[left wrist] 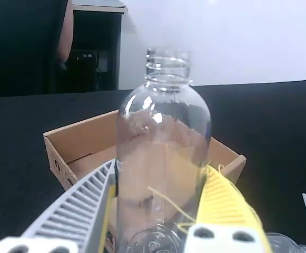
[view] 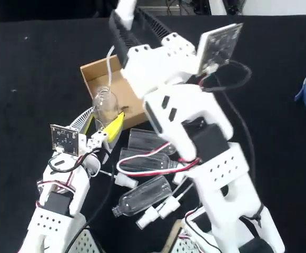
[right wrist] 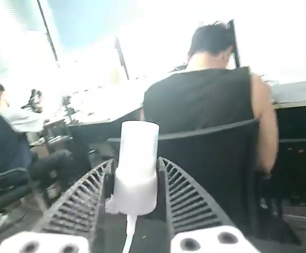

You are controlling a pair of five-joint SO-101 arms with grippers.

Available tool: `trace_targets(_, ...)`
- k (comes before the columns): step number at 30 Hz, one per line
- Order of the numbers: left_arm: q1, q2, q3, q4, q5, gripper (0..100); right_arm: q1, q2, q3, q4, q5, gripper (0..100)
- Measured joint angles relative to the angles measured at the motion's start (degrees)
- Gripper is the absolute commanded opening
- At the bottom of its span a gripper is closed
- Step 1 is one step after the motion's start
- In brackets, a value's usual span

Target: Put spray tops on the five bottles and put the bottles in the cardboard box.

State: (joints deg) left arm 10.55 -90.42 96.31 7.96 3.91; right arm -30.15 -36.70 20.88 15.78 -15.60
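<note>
The left arm (view: 58, 195) is low at the near left of the bench (view: 26, 79). The left fingers (left wrist: 224, 205) are clamped on an upright clear bottle (left wrist: 163, 158) at the near side of the cardboard box (left wrist: 79, 139). The right arm (view: 195, 121) is raised high, and the right fingers (right wrist: 187, 200) are closed on a white spray top (right wrist: 137, 168).

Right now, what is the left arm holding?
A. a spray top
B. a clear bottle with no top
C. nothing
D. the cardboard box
B: the left fingers squeeze a clear bottle with a bare open neck, upright near the cardboard box.
</note>
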Motion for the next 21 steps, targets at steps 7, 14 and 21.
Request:
trace_targets(7, 0.1, 0.0, 0.0, 0.0, 0.0, 3, -2.3, 0.0, 6.8, -4.4, 0.0, 1.1)
trace_targets(14, 0.1, 0.0, 0.0, 0.0, 0.0, 3, -2.4, 0.0, 8.1, -4.6, 0.0, 1.1)
trace_targets(21, 0.1, 0.0, 0.0, 0.0, 0.0, 3, -1.8, -0.2, 3.9, -4.7, 0.0, 1.1)
